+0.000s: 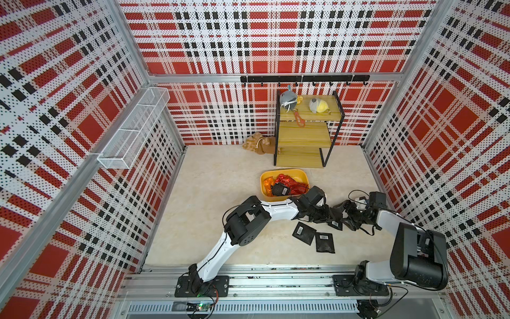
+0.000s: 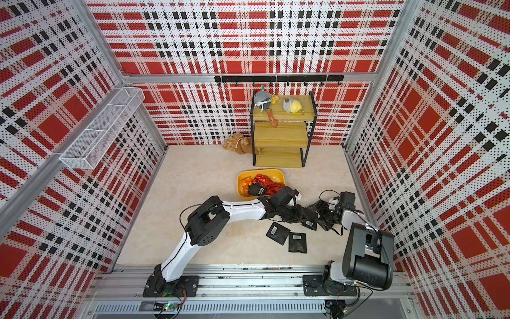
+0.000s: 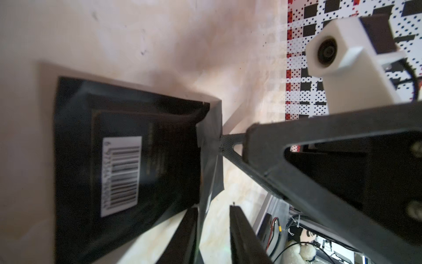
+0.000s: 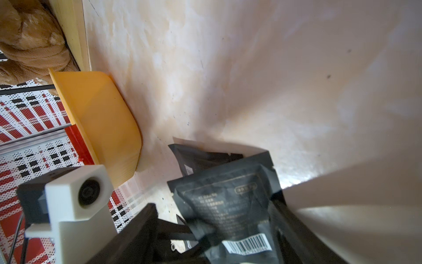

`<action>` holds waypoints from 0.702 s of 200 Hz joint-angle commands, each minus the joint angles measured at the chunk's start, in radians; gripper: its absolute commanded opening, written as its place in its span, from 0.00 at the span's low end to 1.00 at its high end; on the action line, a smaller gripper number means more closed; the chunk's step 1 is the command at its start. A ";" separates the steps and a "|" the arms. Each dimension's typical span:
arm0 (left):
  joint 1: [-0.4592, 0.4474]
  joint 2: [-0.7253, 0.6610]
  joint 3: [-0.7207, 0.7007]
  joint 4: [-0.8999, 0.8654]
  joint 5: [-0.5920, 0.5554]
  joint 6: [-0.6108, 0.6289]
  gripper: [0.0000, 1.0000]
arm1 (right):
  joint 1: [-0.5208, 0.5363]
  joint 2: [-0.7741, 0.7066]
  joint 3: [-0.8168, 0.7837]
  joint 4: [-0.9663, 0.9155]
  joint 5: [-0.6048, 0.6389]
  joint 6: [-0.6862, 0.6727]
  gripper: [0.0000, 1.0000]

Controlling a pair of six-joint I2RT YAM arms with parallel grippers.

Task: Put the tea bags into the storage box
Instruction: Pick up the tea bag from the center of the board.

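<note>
The yellow storage box (image 1: 296, 174) (image 4: 100, 114) holds red and orange foil tea bags (image 1: 287, 182) and a black sachet (image 1: 279, 189). Just in front of it both grippers meet over a black barcode-labelled sachet (image 3: 127, 160) (image 4: 228, 205). My left gripper (image 3: 213, 209) (image 1: 321, 215) is open by a narrow gap, and the sachet's edge flap hangs between its fingers. My right gripper (image 4: 213, 203) (image 1: 343, 214) is open wide, with the sachet lying between its fingers (image 4: 287, 217); one fingertip touches the sachet's seam. Another sachet (image 4: 205, 155) lies behind it. Two more black sachets (image 1: 303, 233) (image 1: 325, 242) lie flat nearer the front.
A wooden tiered shelf (image 1: 303, 132) stands at the back behind the box with two plush toys (image 1: 288, 98) on its top. A brown plush (image 1: 259, 143) lies beside it. A white wire-mesh basket (image 1: 132, 129) hangs on the left wall.
</note>
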 commanded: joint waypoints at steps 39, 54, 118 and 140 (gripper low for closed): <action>-0.012 0.005 -0.007 0.040 0.029 -0.004 0.08 | -0.017 -0.071 0.047 -0.089 0.017 0.012 0.86; -0.011 0.001 -0.012 0.039 0.025 -0.002 0.03 | -0.021 -0.084 0.096 -0.125 0.013 0.007 0.86; 0.014 -0.096 -0.066 0.072 0.001 0.018 0.00 | -0.072 -0.169 0.224 -0.233 0.030 -0.002 0.88; 0.061 -0.164 -0.068 0.078 0.011 0.026 0.00 | -0.082 -0.180 0.215 -0.236 0.032 -0.011 0.87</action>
